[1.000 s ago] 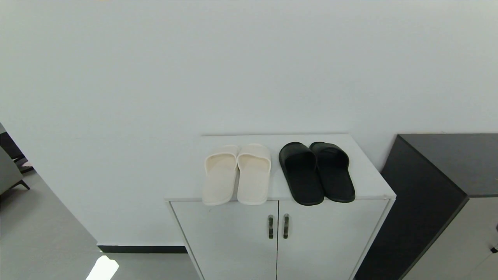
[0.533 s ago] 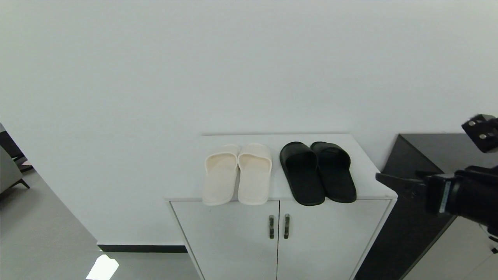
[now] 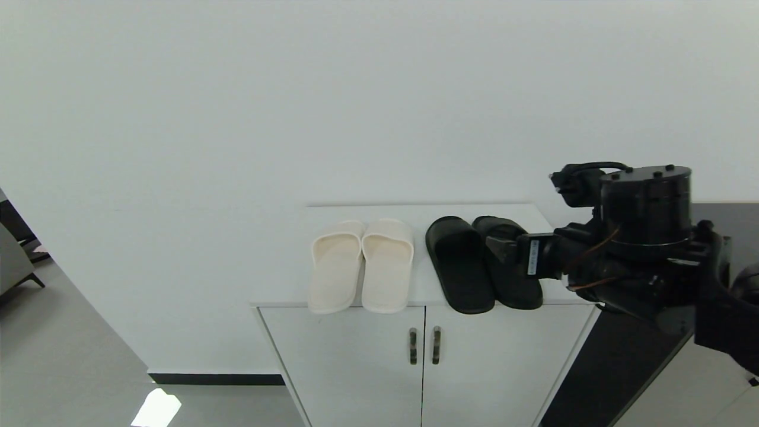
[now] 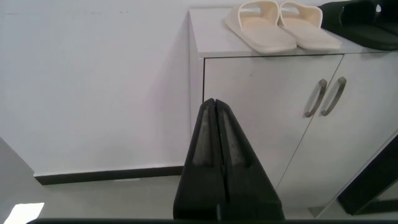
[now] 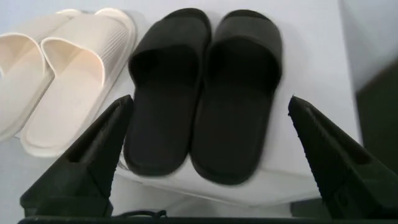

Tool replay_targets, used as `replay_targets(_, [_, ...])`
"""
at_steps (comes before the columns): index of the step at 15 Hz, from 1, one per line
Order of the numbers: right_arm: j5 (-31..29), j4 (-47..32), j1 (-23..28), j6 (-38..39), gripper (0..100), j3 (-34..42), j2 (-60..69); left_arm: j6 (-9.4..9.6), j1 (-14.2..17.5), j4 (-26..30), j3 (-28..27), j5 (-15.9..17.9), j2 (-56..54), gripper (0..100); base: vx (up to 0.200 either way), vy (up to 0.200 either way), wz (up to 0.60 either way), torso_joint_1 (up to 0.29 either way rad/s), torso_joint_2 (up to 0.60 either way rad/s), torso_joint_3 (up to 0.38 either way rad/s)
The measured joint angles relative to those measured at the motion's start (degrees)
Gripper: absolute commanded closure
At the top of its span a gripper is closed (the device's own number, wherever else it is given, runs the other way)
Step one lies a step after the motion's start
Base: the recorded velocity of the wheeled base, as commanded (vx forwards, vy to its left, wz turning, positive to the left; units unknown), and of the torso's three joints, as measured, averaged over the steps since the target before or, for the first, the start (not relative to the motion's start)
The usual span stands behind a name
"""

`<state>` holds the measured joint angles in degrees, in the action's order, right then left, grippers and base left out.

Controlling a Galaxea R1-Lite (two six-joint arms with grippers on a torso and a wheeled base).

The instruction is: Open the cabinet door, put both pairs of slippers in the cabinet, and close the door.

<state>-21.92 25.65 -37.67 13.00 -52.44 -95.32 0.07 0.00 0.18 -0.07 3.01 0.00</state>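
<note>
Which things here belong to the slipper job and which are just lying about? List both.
Job: white cabinet, door handles, cream slippers, black slippers, right gripper, left gripper.
Lying about: dark cabinet, grey chair.

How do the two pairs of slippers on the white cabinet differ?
The cream pair sits above the left door, the black pair above the right door. The open right gripper faces the black pair, not the cream pair. Both lie side by side on the cabinet top, heels at its front edge.
</note>
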Motion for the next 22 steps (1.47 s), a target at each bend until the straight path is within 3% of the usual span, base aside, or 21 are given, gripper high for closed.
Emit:
replay_targets(7, [-5.7,3.3,-0.5,-0.1,0,-5.2,-11.7,-0.07,0.0,0.0,0.0,0.0,0.0,100,0.000,0.000,0.00,0.000,0.00,0.000])
replay_targets(22, [-6.1,7.0,3.0,-3.4,0,-19.9,-27.6,-0.15,0.0,0.0,0.0,-0.1,0.0,100,0.000,0.000,0.00,0.000,0.00,0.000])
